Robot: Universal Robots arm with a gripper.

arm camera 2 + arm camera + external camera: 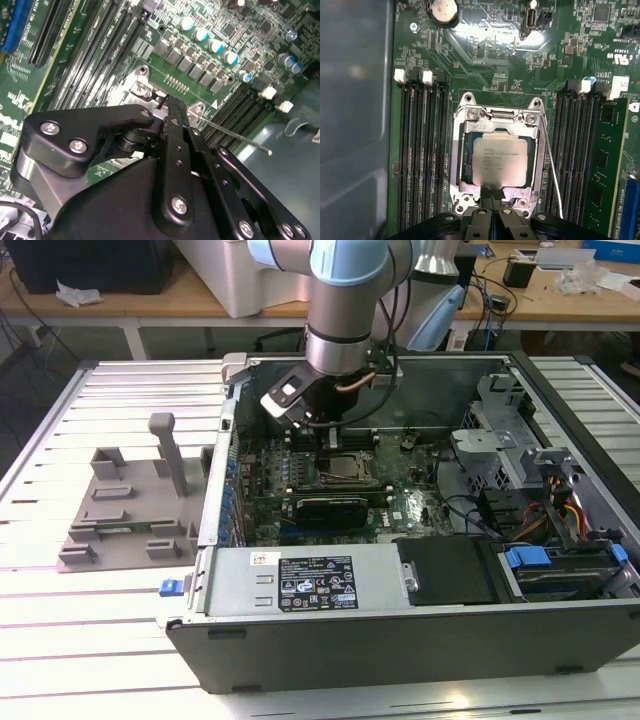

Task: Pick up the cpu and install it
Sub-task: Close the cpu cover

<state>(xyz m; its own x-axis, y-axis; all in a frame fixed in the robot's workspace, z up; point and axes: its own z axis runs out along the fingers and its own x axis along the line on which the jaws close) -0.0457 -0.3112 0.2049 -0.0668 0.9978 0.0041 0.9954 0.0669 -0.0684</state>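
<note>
The small flat square cpu with its shiny silver top plate (500, 161) lies flat inside the square metal socket frame (456, 150) on the green motherboard (485, 60). The frame surrounds it on all four sides. A thin bare wire lever (552, 167) runs along one side of the frame, between the frame and a bank of long black memory slots (577, 160). A matching bank of slots (420, 160) stands on the frame's other side.

The robot's black hand (491, 194) is narrow. In the first wrist view its two fingertips (483, 193) meet with nothing between them. They sit at the edge of the socket frame, just beside one side of the cpu. Whether they touch the frame cannot be told. In the second wrist view the hand's black linkages (175, 165) taper to the same closed tip above the socket's metal corner.

In the exterior view the pale blue and grey robot arm (345, 300) reaches straight down into the open grey computer case (400, 640), over the socket. A long black rectangular card (335, 508) stands just beside the socket. The case rests on a slatted pale tabletop (100, 640). A grey plastic fixture with upright posts (130, 510) sits on the slats at the exterior view's left, beside the case.
</note>
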